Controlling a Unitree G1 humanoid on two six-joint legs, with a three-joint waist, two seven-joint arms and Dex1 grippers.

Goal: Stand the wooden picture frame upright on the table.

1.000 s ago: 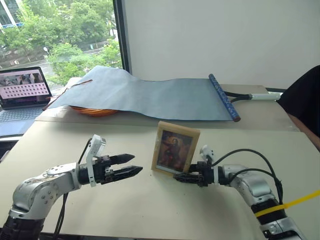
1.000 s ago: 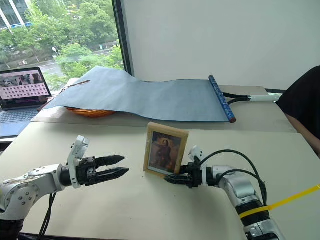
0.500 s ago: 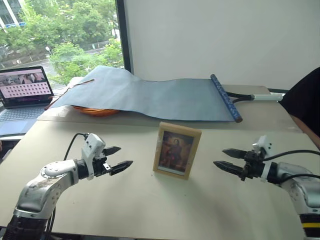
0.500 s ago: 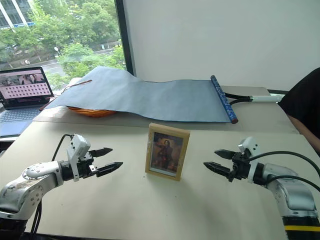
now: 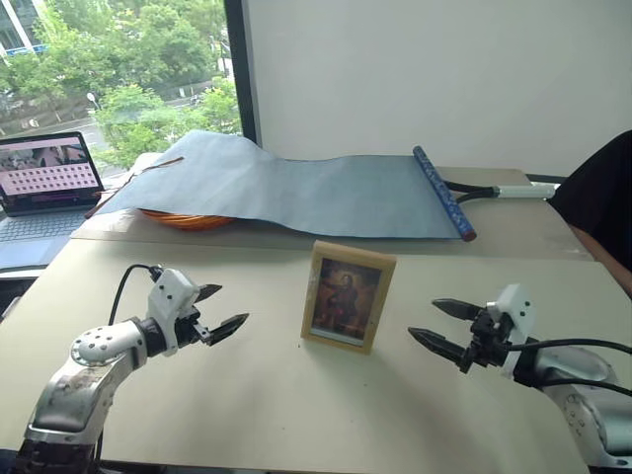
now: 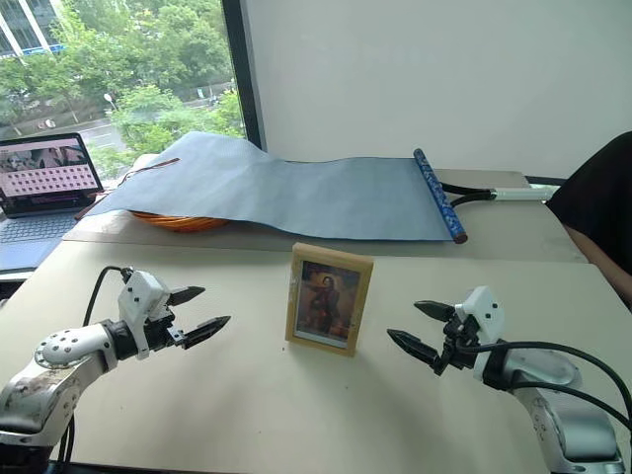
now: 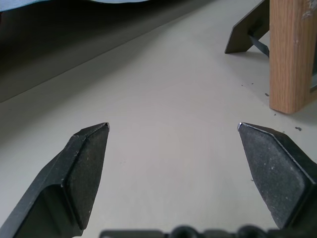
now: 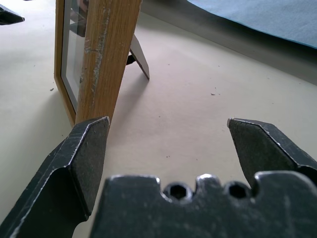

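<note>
Light wood all round, the picture frame (image 5: 348,295) stands upright near the middle of the desk (image 5: 296,415), portrait side facing the robot and its prop leg (image 8: 138,57) splayed out behind and touching the desk. Looks to me like the standing part is basically done, so the step in hand is just backing off cleanly: keep both arms wide and level, don't sweep inward, and don't clip the side edges or that leg, since a frame like this probably tips with a light nudge. The left tool (image 5: 215,309) hovers off to the frame's left with its fingers spread apart and nothing between them, well clear of the wood. The right tool (image 5: 441,328) sits on the frame's right, also wide apart and empty, near the frame but not touching it. Frame's between the two, free-standing.
</note>
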